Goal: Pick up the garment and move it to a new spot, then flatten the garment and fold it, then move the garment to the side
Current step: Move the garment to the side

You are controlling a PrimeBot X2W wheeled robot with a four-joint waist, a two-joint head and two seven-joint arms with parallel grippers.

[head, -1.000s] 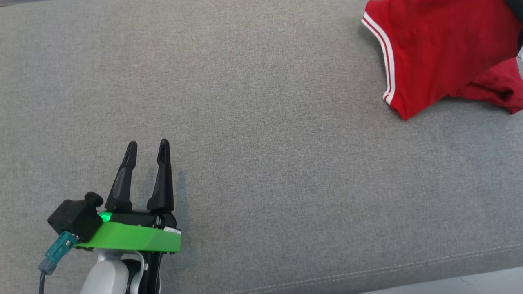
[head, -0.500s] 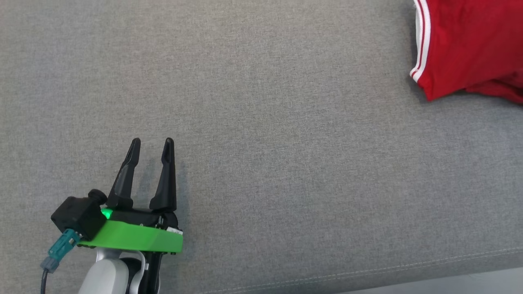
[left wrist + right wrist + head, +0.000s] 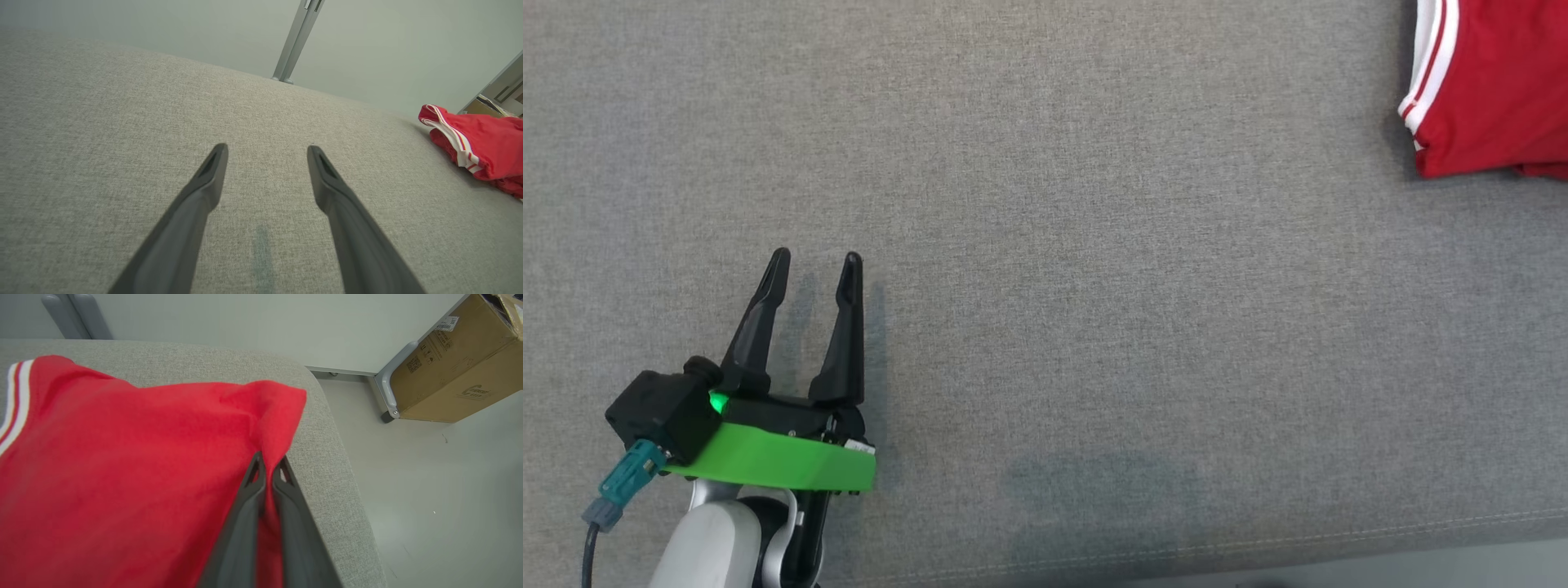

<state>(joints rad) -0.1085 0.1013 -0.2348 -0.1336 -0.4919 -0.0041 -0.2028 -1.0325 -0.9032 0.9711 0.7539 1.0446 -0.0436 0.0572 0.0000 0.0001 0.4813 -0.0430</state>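
The right claw (image 3: 269, 462) is pinching the red cloth garment with white stripes (image 3: 122, 465) at the grey cloth tabletop's (image 3: 1094, 286) right end. The left claw (image 3: 816, 256) is hanging spread wide. Flattening and folding are looking done.

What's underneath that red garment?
The garment rests on the grey cushion, close to its corner. The right gripper is shut on its edge. Anything else beneath the cloth is covered, so I cannot tell.
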